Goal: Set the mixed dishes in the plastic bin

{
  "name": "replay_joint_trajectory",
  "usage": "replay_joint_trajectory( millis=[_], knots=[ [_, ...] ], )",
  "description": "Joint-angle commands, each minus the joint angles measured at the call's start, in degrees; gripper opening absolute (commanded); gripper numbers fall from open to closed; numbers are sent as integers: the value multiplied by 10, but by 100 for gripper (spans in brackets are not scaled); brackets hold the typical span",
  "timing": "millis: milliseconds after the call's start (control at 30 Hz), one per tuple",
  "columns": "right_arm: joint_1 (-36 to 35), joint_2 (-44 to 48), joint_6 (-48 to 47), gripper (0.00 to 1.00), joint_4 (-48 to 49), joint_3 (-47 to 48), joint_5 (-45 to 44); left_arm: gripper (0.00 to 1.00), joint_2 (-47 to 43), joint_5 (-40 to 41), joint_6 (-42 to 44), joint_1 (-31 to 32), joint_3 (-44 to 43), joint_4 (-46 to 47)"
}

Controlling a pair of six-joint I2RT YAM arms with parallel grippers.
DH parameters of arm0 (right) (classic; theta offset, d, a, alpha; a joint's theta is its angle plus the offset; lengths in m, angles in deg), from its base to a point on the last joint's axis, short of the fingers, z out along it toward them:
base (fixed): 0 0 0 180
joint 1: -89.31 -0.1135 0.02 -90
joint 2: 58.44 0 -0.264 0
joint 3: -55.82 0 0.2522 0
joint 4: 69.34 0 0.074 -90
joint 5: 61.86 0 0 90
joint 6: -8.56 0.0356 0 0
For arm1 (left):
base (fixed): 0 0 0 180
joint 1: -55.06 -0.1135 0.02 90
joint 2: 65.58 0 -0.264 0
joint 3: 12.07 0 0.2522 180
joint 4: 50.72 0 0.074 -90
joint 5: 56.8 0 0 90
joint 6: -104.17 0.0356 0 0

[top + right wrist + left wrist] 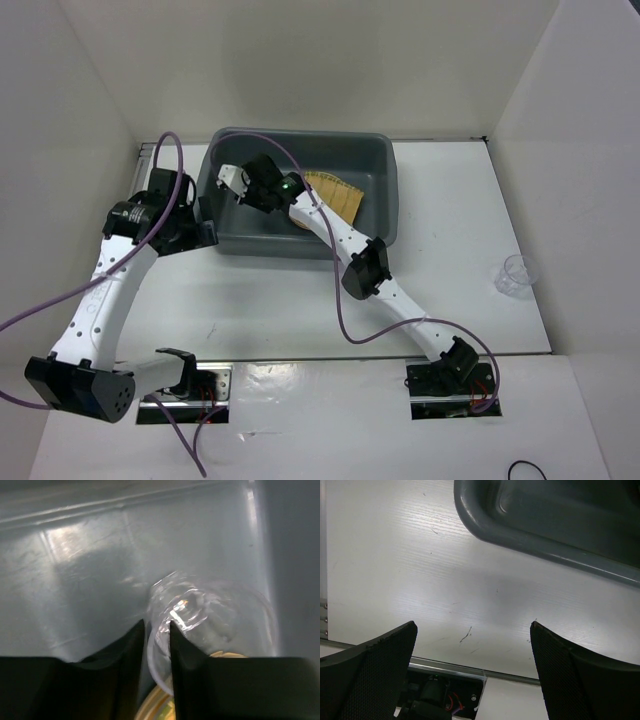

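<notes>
The dark grey plastic bin (392, 190) stands at the back centre of the table. Inside it lie the yellow-green fan-shaped dish (337, 192) and part of a tan-orange plate (300, 222). My right gripper (232, 183) is inside the bin's left end. In the right wrist view the right gripper (156, 625) is slightly open at the rim of a clear glass cup (215, 615), which is tipped above the bin floor (75, 565) and a plate's edge (155, 707). Another clear glass cup (516, 275) stands on the table at the far right. My left gripper (205, 232) is open and empty outside the bin's left wall.
In the left wrist view the left gripper (473, 630) hangs over bare white table, with the bin's rounded corner (530, 540) at the upper right. The table's near edge and a base mount (440, 695) lie below. White walls enclose the table.
</notes>
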Motion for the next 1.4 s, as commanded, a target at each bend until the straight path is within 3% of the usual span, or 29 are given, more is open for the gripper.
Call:
replay_joint_trajectory(
  millis=[0, 100, 133, 200, 233, 333, 433, 467, 567, 667, 700, 733, 933, 1000, 1033, 1133, 1233, 1367],
  knots=[
    [1, 10, -10, 33, 52, 27, -24, 100, -3, 8, 1, 2, -5, 1],
    [1, 10, -10, 52, 63, 27, -31, 100, -9, 8, 1, 2, -5, 1],
    [1, 16, -10, 68, 71, 27, -36, 100, -9, 8, 1, 2, -5, 1],
    [1, 21, -10, 84, 83, 27, -55, 100, -9, 8, 1, 2, -5, 1],
    [1, 30, -10, 99, 96, 27, -68, 100, -9, 8, 1, 2, -5, 7],
    [7, 66, 19, 99, 116, 27, -92, 100, -3, 14, 1, 2, -5, 7],
    [7, 130, 59, 99, 143, 27, -205, 100, -3, 19, 1, 2, -10, 7],
    [12, 149, 59, 99, 120, 27, -262, 100, -8, 26, 1, 2, -10, 7],
    [51, 231, 116, 99, -13, 27, -285, 100, -15, 31, 1, 2, -10, 7],
    [152, 303, 204, 99, -122, 27, -244, 100, -20, 19, 1, 2, -10, 7],
    [184, 315, 219, 99, -192, 14, -183, 100, -20, 19, 1, 2, -10, 7],
    [229, 381, 193, 99, -193, -44, -163, 100, -20, 19, 1, 2, -5, 7],
    [346, 558, 167, 99, -220, -369, -80, 100, -8, 19, 1, 2, -5, 7],
    [390, 632, 150, 99, -213, -522, -39, 100, -8, 19, 1, 2, -5, 7],
    [434, 661, 145, 99, -175, -644, -35, 100, -8, 19, 1, 2, -5, 7],
    [488, 789, 117, 99, -61, -864, -73, 100, -21, 19, 1, 2, -5, 7],
    [494, 899, 83, 99, 29, -1015, -155, 100, -47, 19, -4, 2, 2, 12],
    [541, 962, 72, 99, 83, -1119, -209, 100, -72, -2, -10, 2, 23, 17]
  ],
)
